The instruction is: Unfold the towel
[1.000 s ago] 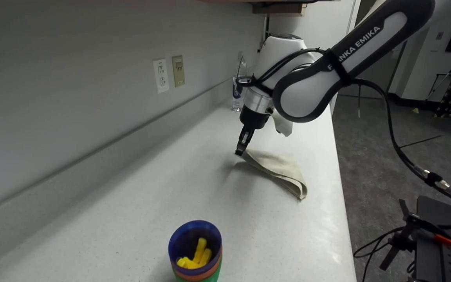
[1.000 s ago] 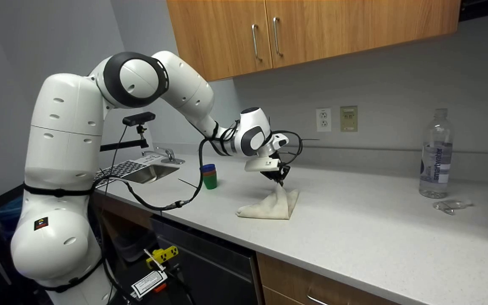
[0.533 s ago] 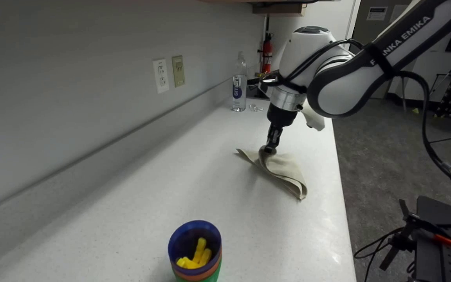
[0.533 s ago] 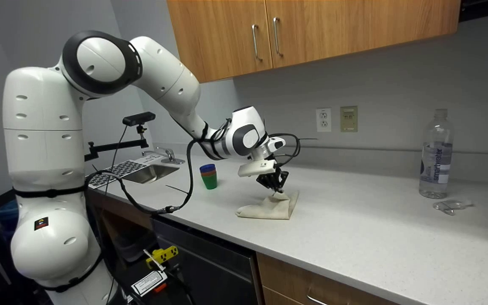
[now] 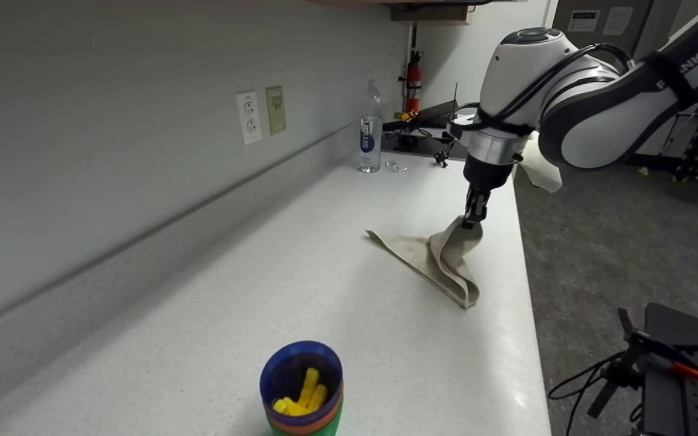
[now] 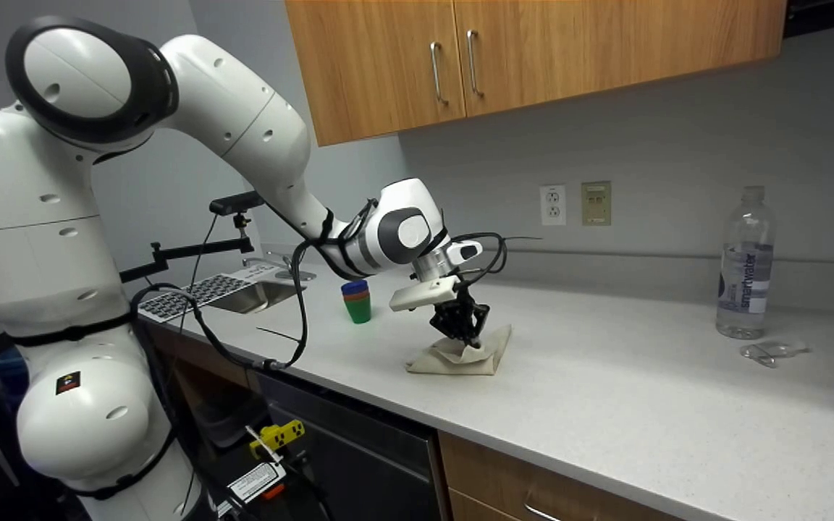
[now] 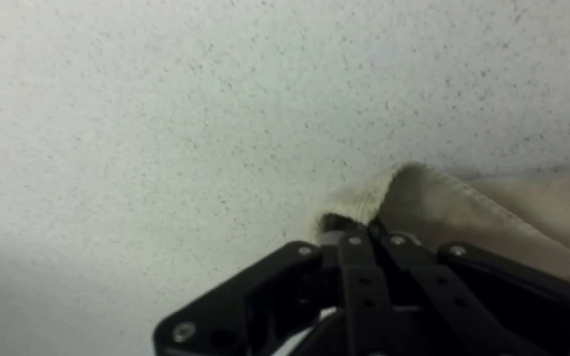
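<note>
The beige towel [image 5: 412, 251] lies on the counter as a folded triangle, with its top layer pulled back in a curl. It also shows in an exterior view [image 6: 478, 367] and in the wrist view [image 7: 453, 212]. My gripper [image 5: 471, 221] is shut on the edge of the top layer and holds it low over the towel, near the counter's front side. The gripper [image 6: 472, 341] points down in an exterior view. In the wrist view the fingertips [image 7: 370, 230] are together with towel cloth at them. The lower layer's far corner lies flat on the counter.
A stack of coloured cups [image 6: 357, 307] with yellow pieces inside stands on the counter [image 5: 252, 290]. A water bottle [image 6: 743, 289] and a small clear object [image 6: 772, 352] stand and lie towards the other end. A sink [image 6: 261, 295] lies beyond the cups. A wall runs along the back.
My gripper has moved from the towel's wall-side corner towards the counter's front edge, pulling the top layer back with it. The lower layer's corner has been uncovered and stays in place.
</note>
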Controlling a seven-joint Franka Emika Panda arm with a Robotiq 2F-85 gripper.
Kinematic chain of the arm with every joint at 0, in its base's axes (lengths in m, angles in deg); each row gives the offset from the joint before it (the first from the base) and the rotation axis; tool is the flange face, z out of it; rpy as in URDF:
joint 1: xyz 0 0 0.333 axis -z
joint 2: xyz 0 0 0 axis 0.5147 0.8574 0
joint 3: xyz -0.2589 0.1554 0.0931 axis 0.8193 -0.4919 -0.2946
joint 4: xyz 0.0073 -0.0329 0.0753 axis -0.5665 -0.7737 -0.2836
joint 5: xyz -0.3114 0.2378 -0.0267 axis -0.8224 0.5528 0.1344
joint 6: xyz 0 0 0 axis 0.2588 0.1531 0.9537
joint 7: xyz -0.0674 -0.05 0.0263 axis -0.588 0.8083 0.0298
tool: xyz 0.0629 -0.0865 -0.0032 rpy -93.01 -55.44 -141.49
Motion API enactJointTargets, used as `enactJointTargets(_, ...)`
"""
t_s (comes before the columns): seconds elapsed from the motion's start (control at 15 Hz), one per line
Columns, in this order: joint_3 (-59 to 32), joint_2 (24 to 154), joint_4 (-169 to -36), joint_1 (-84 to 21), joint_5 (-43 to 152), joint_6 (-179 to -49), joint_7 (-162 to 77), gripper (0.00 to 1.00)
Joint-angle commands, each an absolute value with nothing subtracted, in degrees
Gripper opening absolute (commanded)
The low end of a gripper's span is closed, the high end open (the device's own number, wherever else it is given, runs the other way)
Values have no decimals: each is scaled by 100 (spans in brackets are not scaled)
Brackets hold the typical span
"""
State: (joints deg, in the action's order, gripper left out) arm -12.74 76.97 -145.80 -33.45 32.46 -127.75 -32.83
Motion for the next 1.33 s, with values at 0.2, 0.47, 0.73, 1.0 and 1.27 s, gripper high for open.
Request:
enactJointTargets(0.2, -1321, 6869, -15249, -3046, 2992, -12125, -3744, 0)
enactJointTargets(0.47, -1352, 6699, -15399, -2945, 3080, -11738, -3848, 0)
enactJointTargets(0.73, -1384, 6599, -15448, -2913, 3126, -11404, -4028, 0)
enactJointTargets(1.0, -1414, 6554, -15410, -2928, 3203, -11019, -4047, 42)
enactJointTargets(1.27, -1419, 6516, -15404, -2928, 3187, -10883, -3915, 71)
